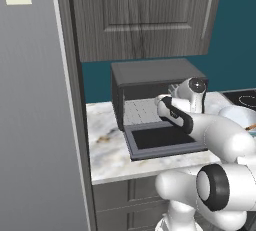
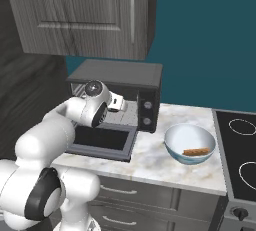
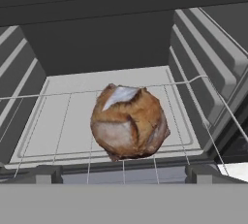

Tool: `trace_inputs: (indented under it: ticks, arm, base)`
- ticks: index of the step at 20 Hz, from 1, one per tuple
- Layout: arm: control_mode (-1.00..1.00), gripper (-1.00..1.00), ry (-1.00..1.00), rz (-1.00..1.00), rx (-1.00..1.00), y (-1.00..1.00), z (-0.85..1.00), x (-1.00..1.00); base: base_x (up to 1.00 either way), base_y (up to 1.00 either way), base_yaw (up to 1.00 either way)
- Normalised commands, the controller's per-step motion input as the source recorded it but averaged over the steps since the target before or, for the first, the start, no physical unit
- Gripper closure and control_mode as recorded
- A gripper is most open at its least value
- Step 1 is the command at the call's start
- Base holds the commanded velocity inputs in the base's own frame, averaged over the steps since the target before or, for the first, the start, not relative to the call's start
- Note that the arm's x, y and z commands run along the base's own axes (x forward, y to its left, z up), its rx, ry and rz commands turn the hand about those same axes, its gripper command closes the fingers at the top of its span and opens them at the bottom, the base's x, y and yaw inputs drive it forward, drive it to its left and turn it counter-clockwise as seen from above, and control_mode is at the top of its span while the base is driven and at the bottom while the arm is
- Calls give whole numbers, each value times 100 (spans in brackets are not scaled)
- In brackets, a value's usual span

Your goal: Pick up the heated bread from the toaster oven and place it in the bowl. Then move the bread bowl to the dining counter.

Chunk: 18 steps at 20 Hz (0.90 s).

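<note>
Dark wood wall cupboards [image 1: 145,15] noted overhead, upper edges cut off by the frame. Tall grey panel [image 1: 30,125] at far left of the left base view; nature not determinable.

Marble worktop [image 1: 107,145] observed below, with a black cooktop [image 2: 240,150] at its right end, cropped at the picture edge.

Toaster oven [image 1: 155,72] found standing on the worktop under the cupboards. Door [image 1: 165,140] dropped flat and open. Knobs [image 2: 147,112] visible on the right front. Right part of the oven mouth masked by the arm in the left base view, left part in the right base view.

Gripper [image 3: 123,177] located at the oven mouth, above the open door. Two fingertips [image 3: 48,174] recorded low in the hand view, set wide apart with nothing between them; taken as open, though partly cut by the lower edge.

Bowl [image 2: 172,140] seen on the worktop between oven and cooktop, upright and apart from both. Partly hidden behind the arm in the left base view.

Heated bread [image 3: 128,121] seen in the hand view as a rounded brown lump with a pale patch on top, lying near the front of the wire rack [image 3: 63,116] inside the oven, ahead of the fingertips and untouched.

Elongated orange-brown piece [image 2: 196,151] lying inside the bowl; too small to identify.
</note>
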Motion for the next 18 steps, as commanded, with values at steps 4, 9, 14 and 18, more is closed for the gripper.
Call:
trace_inputs:
  ticks: [4,9,14,18]
  arm:
    - [-100,-100,0,0,0,0,0,0]
    - [-100,-100,-1,0,0,0,0,0]
    - [-100,-100,0,0,0,0,0,0]
    - [-100,-100,0,0,0,0,0,0]
  base:
    - [0,0,0]
    - [0,0,0]
    - [0,0,0]
    - [0,0,0]
